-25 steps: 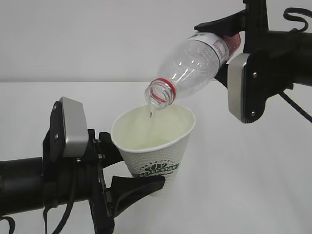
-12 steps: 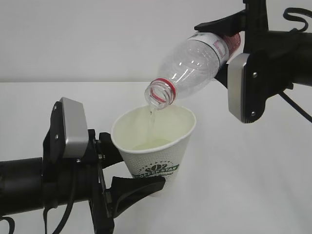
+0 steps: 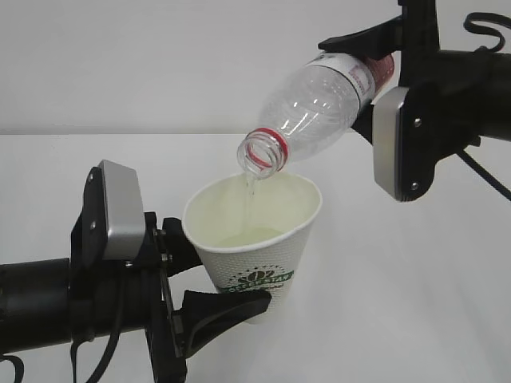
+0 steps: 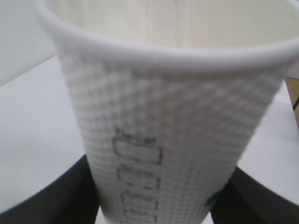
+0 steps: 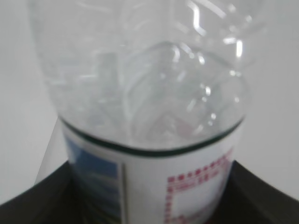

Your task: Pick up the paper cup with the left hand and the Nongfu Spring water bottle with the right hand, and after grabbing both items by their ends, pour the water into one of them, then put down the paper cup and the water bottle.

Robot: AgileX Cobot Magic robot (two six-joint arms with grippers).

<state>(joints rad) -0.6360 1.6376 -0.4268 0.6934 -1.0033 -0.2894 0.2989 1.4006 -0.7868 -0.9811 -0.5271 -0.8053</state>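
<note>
Your left hand's fingers (image 3: pixel 227 307) are clamped on the low end of the paper cup (image 3: pixel 254 243), and your right hand's fingers (image 3: pixel 359 36) are clamped on the labelled base end of the Nongfu Spring water bottle (image 3: pixel 315 108). Both are lifted clear of the white surface (image 3: pixel 415 303). The bottle tilts mouth-down just above the cup's rim, and a thin thread of the water (image 3: pixel 250 185) drops into the cup, pooling at the bottom.

Watch that stream: it lands well inside the rim, but tip further or drift left and it could spill outside. Squeeze harder and the soft cup may buckle. You've got open surface all around for setting both down, well apart.
</note>
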